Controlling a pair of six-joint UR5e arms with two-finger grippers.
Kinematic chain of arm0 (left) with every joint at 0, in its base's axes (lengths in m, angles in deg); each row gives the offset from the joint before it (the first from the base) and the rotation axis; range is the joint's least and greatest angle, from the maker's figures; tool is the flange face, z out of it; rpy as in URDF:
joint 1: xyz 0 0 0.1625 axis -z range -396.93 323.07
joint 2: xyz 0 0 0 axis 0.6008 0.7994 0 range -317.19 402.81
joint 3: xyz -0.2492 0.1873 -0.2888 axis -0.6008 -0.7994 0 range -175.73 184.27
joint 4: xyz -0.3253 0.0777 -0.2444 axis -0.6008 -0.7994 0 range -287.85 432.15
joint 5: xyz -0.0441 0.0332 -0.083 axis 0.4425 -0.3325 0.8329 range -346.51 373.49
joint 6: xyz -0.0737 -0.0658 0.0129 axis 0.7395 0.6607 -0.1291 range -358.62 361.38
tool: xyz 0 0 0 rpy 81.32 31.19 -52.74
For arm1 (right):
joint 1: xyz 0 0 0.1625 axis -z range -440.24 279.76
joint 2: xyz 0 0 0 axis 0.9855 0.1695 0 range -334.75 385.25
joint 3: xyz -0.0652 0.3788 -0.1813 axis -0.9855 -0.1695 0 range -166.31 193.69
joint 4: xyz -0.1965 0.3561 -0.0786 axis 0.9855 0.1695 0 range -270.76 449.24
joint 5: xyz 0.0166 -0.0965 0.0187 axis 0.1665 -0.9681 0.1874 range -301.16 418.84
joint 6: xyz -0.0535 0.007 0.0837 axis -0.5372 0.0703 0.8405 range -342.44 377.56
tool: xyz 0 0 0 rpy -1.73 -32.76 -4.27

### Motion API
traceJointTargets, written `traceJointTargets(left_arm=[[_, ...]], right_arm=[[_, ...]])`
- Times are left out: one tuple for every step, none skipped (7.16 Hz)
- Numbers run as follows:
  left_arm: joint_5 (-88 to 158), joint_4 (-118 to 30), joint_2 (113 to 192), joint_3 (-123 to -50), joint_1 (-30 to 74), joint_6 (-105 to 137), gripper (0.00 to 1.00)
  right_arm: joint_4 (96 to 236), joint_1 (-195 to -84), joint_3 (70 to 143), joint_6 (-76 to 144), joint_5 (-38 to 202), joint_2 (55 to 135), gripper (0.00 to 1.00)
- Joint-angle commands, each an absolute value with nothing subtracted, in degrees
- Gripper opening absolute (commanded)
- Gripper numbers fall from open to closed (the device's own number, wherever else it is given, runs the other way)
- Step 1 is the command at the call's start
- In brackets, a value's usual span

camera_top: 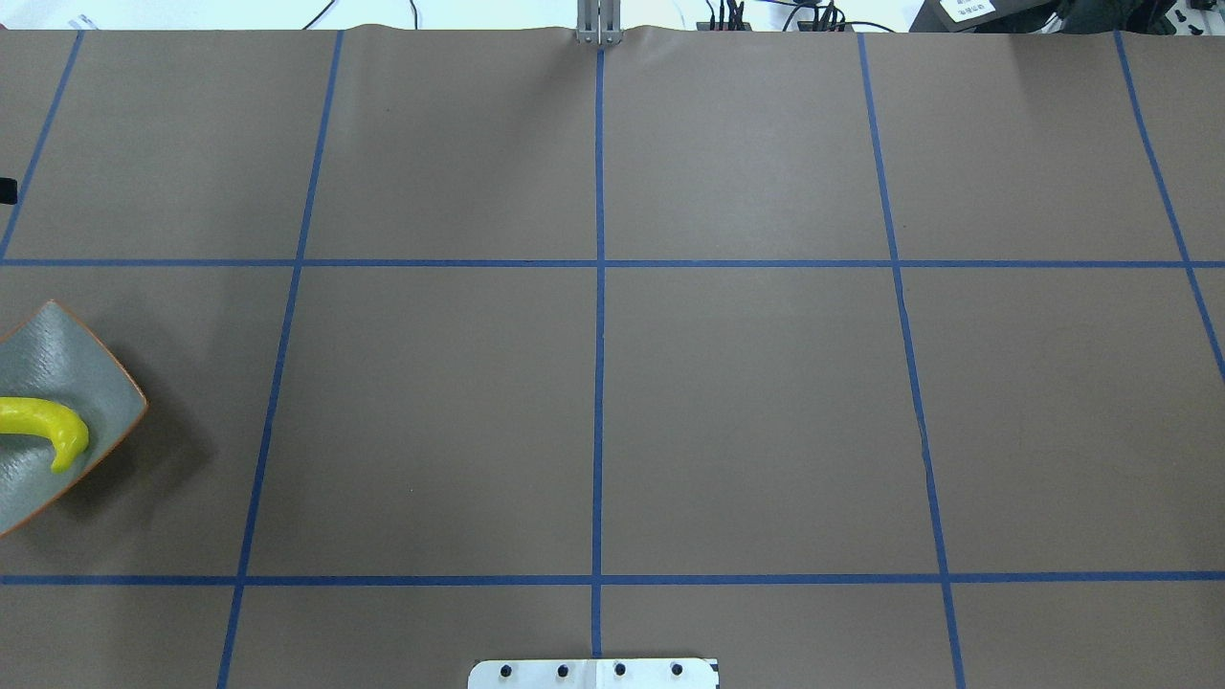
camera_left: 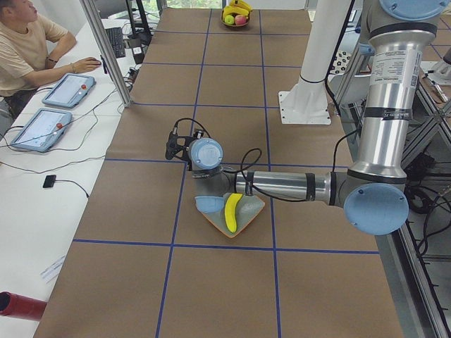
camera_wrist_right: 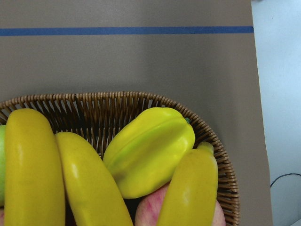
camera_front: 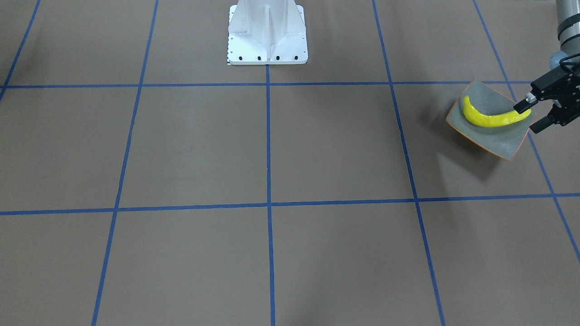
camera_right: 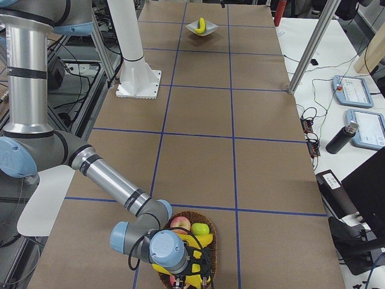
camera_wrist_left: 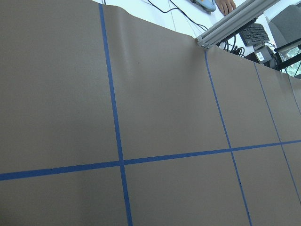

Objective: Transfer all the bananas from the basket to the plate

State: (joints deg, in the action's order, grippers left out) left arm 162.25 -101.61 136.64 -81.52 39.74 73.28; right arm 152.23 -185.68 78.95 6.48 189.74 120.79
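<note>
The left gripper (camera_front: 528,118) hovered at the edge of the plate (camera_front: 494,141), its two fingers (camera_front: 523,107) spread apart and holding nothing. In the front-facing view one fingertip overlapped the end of the banana (camera_front: 491,118); whether it touched could not be told. That banana lay curved across the hollow of the grey-green, orange-rimmed plate, which sat on the brown tabletop (camera_top: 746,411) at the robot's left end, just beside a blue tape line (camera_front: 398,117).

The right gripper (camera_right: 191,265) pointed down over the wicker basket (camera_right: 209,221) at the opposite end of the tabletop, well apart from the plate. Only the side view showed it, and its fingers were spread. Its wrist camera looked straight into the basket, where three bananas (camera_wrist_right: 33,169) lay side by side among a yellow starfruit (camera_wrist_right: 148,155) and a red apple (camera_wrist_right: 150,209).

Between the two ends stood the white mount base (camera_front: 267,31). A person (camera_left: 25,42) sat at a side desk beyond the tabletop.
</note>
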Motion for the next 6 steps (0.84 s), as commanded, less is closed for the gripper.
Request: traceJointTargets(left_arm=[[162.2,-101.6,136.8,-81.5,39.7,73.3,0.99],[162.2,-101.6,136.8,-81.4,39.7,73.3,0.99],[162.2,-101.5,136.8,-81.4,39.7,73.3,0.99],[162.2,-101.5,136.8,-81.3,39.7,73.3,0.99],[162.2,-101.5,136.8,-81.2,39.7,73.3,0.99],[162.2,-101.5,136.7,-81.2,39.7,73.3,0.99]], right_arm=[[152.2,-184.6,78.4,6.5,189.8,120.9,0.39],[151.0,-184.1,77.9,6.4,189.6,120.9,0.4],[149.5,-184.0,77.0,6.3,189.0,120.9,0.39],[149.3,-184.0,77.1,6.3,187.7,120.8,0.14],[149.2,-184.0,77.9,6.0,187.2,120.8,0.0],[148.8,-184.0,79.0,5.8,187.2,120.6,0.0]])
